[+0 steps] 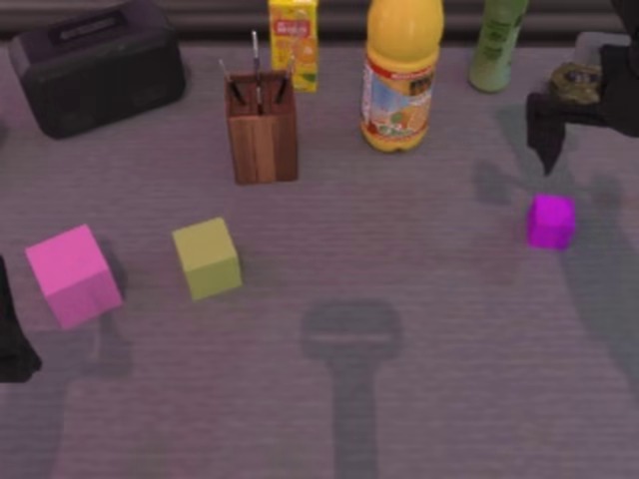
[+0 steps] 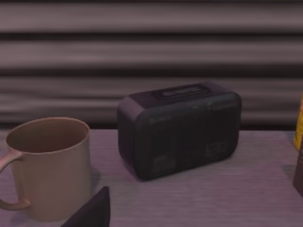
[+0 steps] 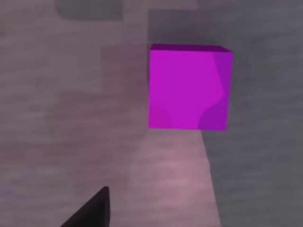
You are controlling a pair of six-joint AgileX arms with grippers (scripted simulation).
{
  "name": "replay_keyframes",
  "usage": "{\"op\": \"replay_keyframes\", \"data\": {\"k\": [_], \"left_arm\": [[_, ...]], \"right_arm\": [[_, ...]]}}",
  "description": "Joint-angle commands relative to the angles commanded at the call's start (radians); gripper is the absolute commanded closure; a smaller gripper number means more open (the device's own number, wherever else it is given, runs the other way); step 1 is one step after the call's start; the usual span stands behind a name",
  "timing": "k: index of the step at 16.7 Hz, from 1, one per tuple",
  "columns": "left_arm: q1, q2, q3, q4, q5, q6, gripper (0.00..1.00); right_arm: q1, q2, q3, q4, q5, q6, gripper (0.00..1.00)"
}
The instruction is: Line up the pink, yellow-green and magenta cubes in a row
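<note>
On the grey table, the small matte magenta cube sits at right beneath the right gripper, jaw state indiscernible. Pink cube and yellow-green cube rest left, by the parked left gripper.

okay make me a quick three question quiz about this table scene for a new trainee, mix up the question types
1. True or false: the magenta cube touches the yellow-green cube.
2. Which cube lies nearest the table's left edge? A) pink B) yellow-green C) magenta
3. Fill in: the wooden holder stands between the dark box and the orange ___ bottle.

Key
1. False. They lie far apart, on opposite sides of the table.
2. A. The pink cube sits leftmost, close to the left gripper.
3. Juice. The right gripper is above the table behind the magenta cube.
</note>
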Motion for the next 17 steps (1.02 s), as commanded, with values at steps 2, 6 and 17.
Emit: {"op": "replay_keyframes", "data": {"k": [2,6,17], "left_arm": [[0.000,0.000,0.000,0.000,0.000,0.000,0.00],[0.000,0.000,0.000,0.000,0.000,0.000,0.00],[0.000,0.000,0.000,0.000,0.000,0.000,0.00]], "right_arm": [[0.010,0.116,0.117,-0.060,-0.001,0.019,0.00],[0.021,0.239,0.242,-0.122,-0.003,0.040,0.00],[0.020,0.292,0.144,0.029,-0.003,0.041,0.00]]}}
